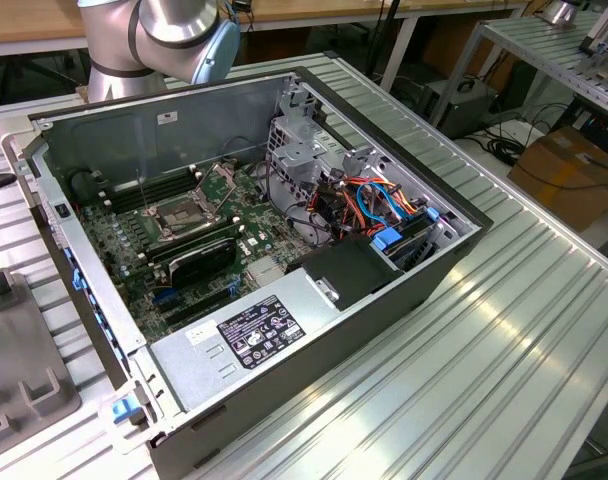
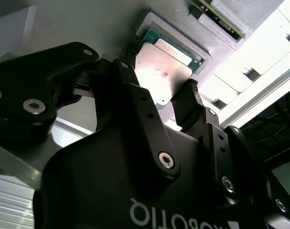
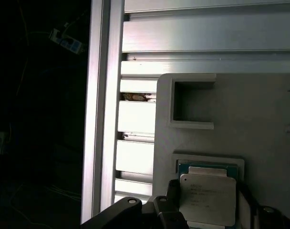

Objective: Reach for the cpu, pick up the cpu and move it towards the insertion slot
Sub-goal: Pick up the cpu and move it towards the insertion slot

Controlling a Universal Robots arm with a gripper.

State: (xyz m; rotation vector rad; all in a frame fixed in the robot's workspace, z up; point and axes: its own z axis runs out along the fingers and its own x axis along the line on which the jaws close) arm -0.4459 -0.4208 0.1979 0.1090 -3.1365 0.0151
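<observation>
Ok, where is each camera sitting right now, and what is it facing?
Exterior view: off the arm, raised, looking down into the open computer case and its insertion slot; an arm joint shows.
First wrist view: on the arm, facing the cpu in its grey holder; the pincer shows.
Second wrist view: on the arm, looking past the pincer at the cpu.
Shared: both wrist views show cpu, holder, pincer.

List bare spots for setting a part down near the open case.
Free: the ribbed aluminium table at the exterior view's right of the dark metal computer case; the empty square recess in the grey tray near the flat silver cpu. Crowded: inside the case, around the silver-framed insertion slot and orange-blue cables.
</observation>
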